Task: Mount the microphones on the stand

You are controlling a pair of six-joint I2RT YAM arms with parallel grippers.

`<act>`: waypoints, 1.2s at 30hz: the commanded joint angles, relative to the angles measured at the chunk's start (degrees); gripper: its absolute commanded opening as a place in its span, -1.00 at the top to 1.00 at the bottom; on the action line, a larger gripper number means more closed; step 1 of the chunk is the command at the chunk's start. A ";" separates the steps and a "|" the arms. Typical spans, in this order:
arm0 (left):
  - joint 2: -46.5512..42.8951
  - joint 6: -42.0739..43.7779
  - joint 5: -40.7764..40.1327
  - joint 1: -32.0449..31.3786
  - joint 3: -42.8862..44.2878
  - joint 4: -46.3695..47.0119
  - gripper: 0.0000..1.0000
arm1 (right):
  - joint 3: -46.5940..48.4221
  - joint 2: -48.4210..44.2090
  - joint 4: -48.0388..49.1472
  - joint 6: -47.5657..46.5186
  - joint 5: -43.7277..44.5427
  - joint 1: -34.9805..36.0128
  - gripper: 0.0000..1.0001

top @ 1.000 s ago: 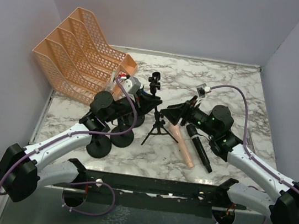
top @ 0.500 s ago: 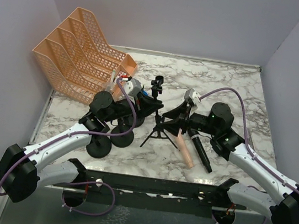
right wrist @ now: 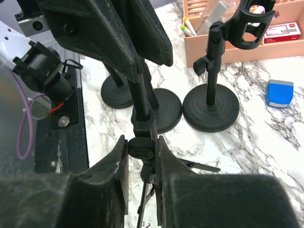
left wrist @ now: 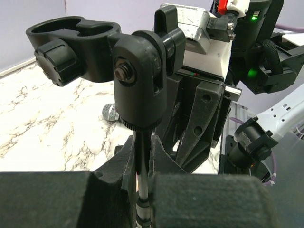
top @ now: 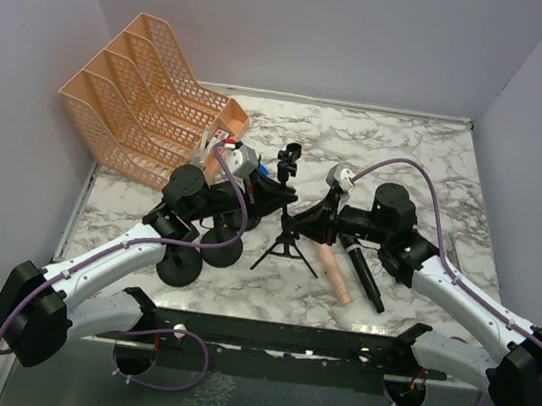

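Observation:
A black tripod stand [top: 281,246] is near the middle of the marble table, its clip [top: 288,155] on top. My left gripper [top: 274,195] is shut on the stand's thin shaft [left wrist: 141,156], just under the swivel head [left wrist: 140,80] and the empty clip [left wrist: 71,38]. My right gripper [top: 300,225] is shut lower down on the stand's collar knob [right wrist: 142,147], a finger touching each side. A pale pink microphone [top: 334,271] and a black microphone [top: 364,274] lie flat right of the stand. A silver mesh microphone head [left wrist: 110,113] shows behind the shaft.
Three round-base stands [right wrist: 211,104] [right wrist: 164,107] [right wrist: 116,92] are left of the tripod. An orange file rack [top: 145,94] fills the back left, with an orange tray [right wrist: 237,47] of small items beside it. A blue item [right wrist: 279,92] lies on the marble.
My right gripper moved slightly down beside the tripod stand and shut on its collar knob. My left gripper kept its hold on the shaft, and the clip shifted slightly right.

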 commanded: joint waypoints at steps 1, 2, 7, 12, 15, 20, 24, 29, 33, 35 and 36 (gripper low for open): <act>-0.72 -0.02 1.74 -0.14 1.81 3.11 1.00 | 0.51 0.06 3.89 4.64 1.53 0.01 0.82; -0.65 0.15 1.77 -0.14 1.81 3.11 1.00 | -0.34 -0.15 6.08 7.16 2.80 0.01 0.88; -0.51 1.43 0.14 -0.14 1.54 3.11 1.00 | -3.48 -1.23 15.51 24.66 12.32 -0.03 0.99; -0.70 3.28 -1.82 -0.17 1.64 3.32 1.00 | -2.08 -0.89 13.75 41.85 20.68 0.01 0.99; -0.67 4.14 -2.00 -0.24 1.94 3.53 1.00 | -0.79 -0.71 8.96 50.18 25.08 -0.06 0.99; -0.39 5.72 -2.73 -0.25 2.37 4.20 1.00 | -1.02 -0.87 2.72 64.58 31.92 -0.01 0.99; 0.75 7.10 -3.54 -0.27 3.73 4.89 1.00 | -1.70 -1.58 -0.80 73.58 36.54 -0.04 0.99; 2.72 10.48 -5.44 -0.33 5.06 5.83 1.00 | 2.79 -0.27 -11.19 82.27 37.06 -0.05 0.99; 5.18 12.63 -6.62 -0.28 6.78 6.95 1.00 | 5.57 -0.12 -16.69 83.34 38.60 -0.17 0.48; 6.37 13.06 -7.18 -0.34 7.92 7.19 1.00 | 4.72 -2.10 -15.57 81.86 41.63 -0.51 0.13; 6.97 13.32 -7.30 -0.31 8.64 7.23 1.00 | 4.16 -3.52 -14.40 80.03 43.43 -0.64 0.00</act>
